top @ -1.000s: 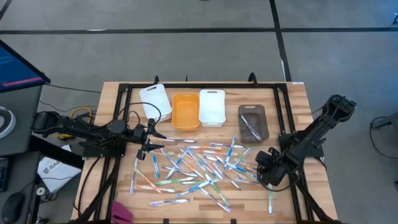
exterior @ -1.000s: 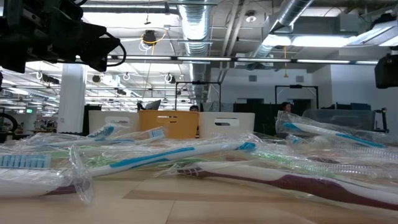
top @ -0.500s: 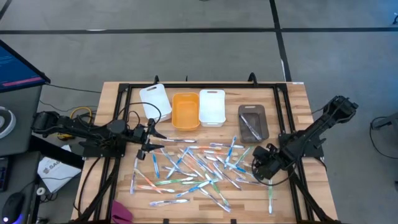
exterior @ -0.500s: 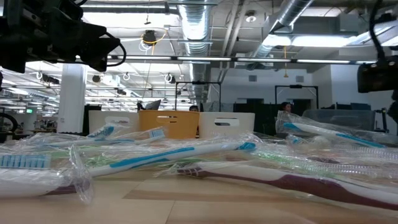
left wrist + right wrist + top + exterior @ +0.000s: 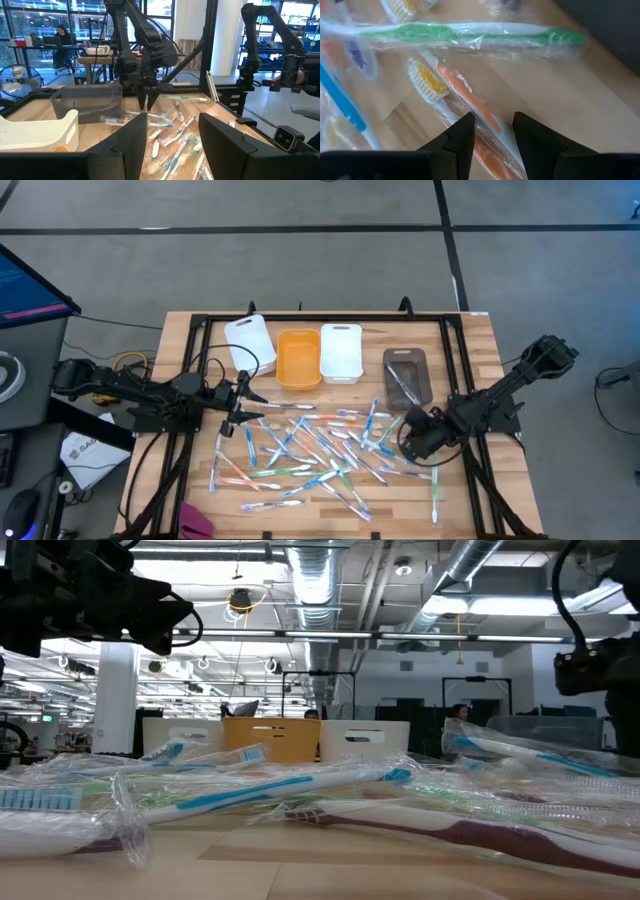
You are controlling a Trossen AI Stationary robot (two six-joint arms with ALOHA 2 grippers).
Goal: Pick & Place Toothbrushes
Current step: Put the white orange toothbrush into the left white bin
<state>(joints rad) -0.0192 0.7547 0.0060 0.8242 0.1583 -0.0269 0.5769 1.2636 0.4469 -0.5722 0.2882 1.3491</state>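
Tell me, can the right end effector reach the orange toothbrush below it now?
Probably yes. The right end effector hovers open directly over the orange toothbrush, a green-and-white one lying across its neck; its clear wrapper covers it.

A wooden table carries four bins in a row and scattered wrapped toothbrushes.

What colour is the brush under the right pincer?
Orange, best seen in the right wrist view.
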